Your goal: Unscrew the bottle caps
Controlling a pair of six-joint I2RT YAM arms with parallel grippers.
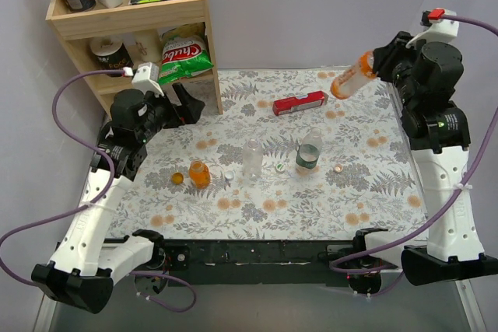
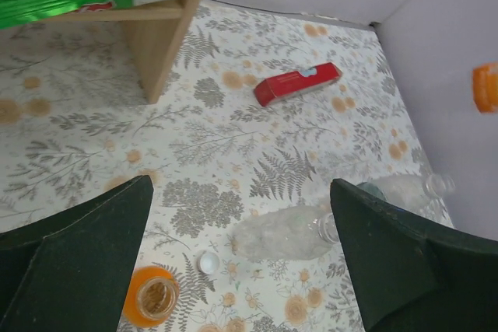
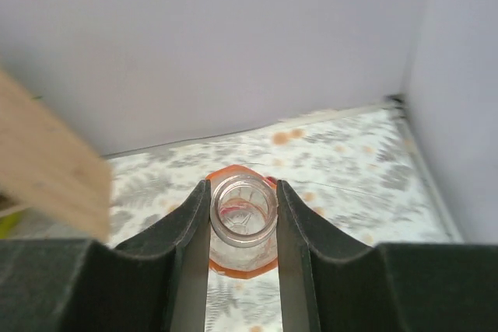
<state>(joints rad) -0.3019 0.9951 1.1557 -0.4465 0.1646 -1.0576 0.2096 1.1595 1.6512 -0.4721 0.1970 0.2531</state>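
Note:
My right gripper (image 1: 380, 65) is raised at the back right, shut on the neck of the slim orange bottle (image 1: 352, 76), which it holds tilted in the air. In the right wrist view the fingers (image 3: 191, 223) clamp the bottle's open, capless mouth (image 3: 243, 211). On the table stand the short orange bottle (image 1: 199, 174), open, the clear plain bottle (image 1: 251, 159) and the green-labelled bottle (image 1: 308, 153). Loose caps lie beside them: orange (image 1: 177, 179), white (image 1: 229, 176), green (image 1: 278, 166), pale (image 1: 338, 168). My left gripper (image 1: 185, 104) is open and empty near the shelf; its wrist view shows the short orange bottle (image 2: 150, 295) and the white cap (image 2: 208, 262).
A red rectangular box (image 1: 299, 103) lies at the back of the table. A wooden shelf (image 1: 132, 13) at the back left holds cans, boxes and a green chips bag (image 1: 185, 56). Grey walls close the back and right sides.

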